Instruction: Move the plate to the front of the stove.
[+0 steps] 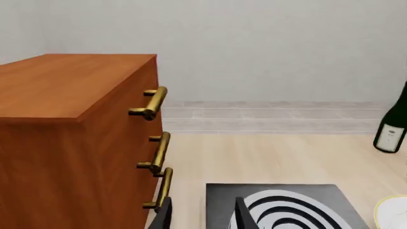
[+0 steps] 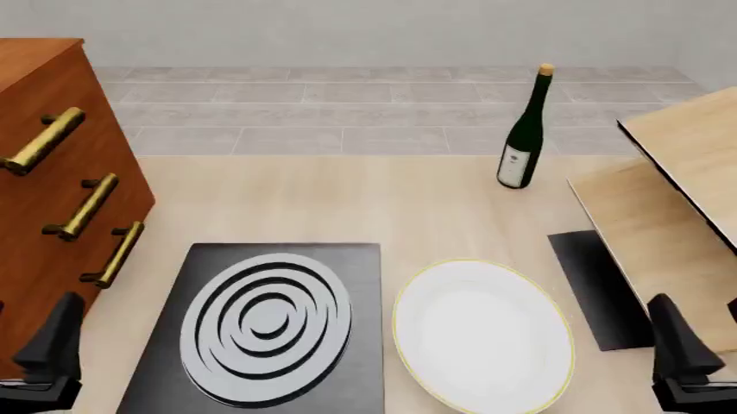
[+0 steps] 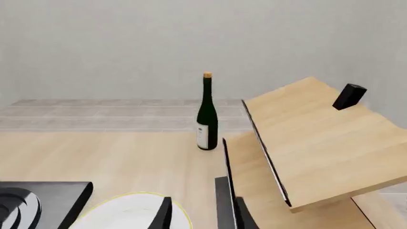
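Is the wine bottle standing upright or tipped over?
Upright: the wine bottle stands on its base on the table, cork end up.

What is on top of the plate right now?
Nothing: the plate lies bare on the table, right of the stove. Its near edge is cut off by the front view.

No words or numbers can be read anywhere. The green bottle (image 2: 525, 129) has a white label (image 2: 513, 164) on its lower part, with a few small dark marks on it, but they are too tiny and blurry to make out. In the right wrist view the same label (image 3: 204, 137) is just a pale patch. Nothing else shows any writing, brand or sign.
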